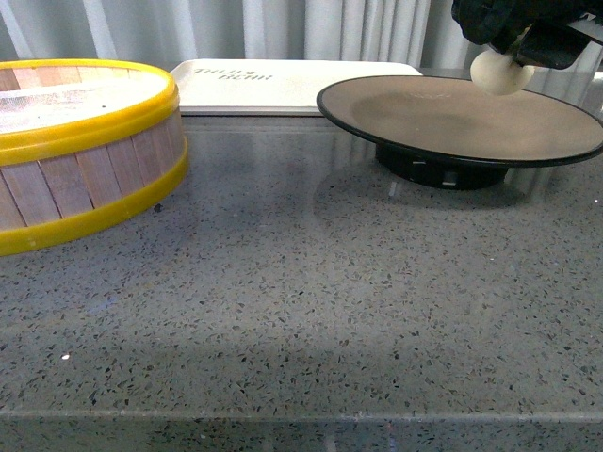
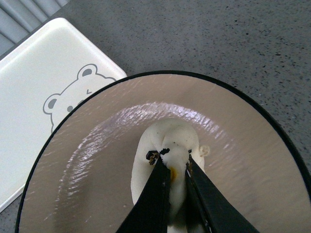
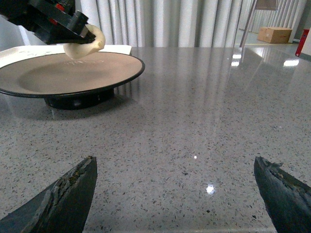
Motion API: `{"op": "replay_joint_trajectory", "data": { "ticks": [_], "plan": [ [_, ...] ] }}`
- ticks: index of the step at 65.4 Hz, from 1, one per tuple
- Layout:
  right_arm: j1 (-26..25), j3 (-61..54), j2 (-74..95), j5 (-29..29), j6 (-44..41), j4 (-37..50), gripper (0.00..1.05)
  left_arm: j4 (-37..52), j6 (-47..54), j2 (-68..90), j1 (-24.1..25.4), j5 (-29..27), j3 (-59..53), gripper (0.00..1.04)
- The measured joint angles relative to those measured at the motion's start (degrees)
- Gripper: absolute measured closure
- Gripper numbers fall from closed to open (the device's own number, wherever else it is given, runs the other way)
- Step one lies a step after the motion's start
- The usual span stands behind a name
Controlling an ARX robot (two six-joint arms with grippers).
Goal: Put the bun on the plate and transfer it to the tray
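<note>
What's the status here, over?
Left gripper: jaws shut on bun, held over plate. Right gripper: jaws open, low over table. Tray lies just beyond plate; path looks unobstructed.

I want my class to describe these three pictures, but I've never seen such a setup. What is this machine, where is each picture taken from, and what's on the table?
It is a robot with two arms, each ending in a two-fingered gripper. One picture comes from a camera on its body, looking forward; the others from a camera on each wrist. On the grey table stand a yellow-rimmed basket, a white tray and a brown plate. The left gripper is shut on a white bun, above the plate. The right gripper is open, holding nothing.
</note>
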Motion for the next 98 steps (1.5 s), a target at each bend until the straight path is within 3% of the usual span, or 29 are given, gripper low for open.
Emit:
{"op": "replay_joint_trajectory", "data": {
  "ticks": [20, 53, 92, 98],
  "plan": [
    [0.0, 0.0, 0.0, 0.0, 0.0, 0.0, 0.08, -1.97, 2.16, 3.67, 1.99, -1.07, 3.74, 1.0],
    [0.0, 0.0, 0.0, 0.0, 0.0, 0.0, 0.08, -1.46, 4.26, 2.84, 3.1, -0.81, -1.62, 0.99],
    [0.0, 0.0, 0.0, 0.0, 0.0, 0.0, 0.08, -3.3, 4.07, 2.19, 3.1, 0.37, -0.96, 0.08],
    [0.0, 0.0, 0.0, 0.0, 0.0, 0.0, 0.08, -3.67, 2.95, 0.79, 3.32, 1.77, -0.92, 0.07]
  ]
}}
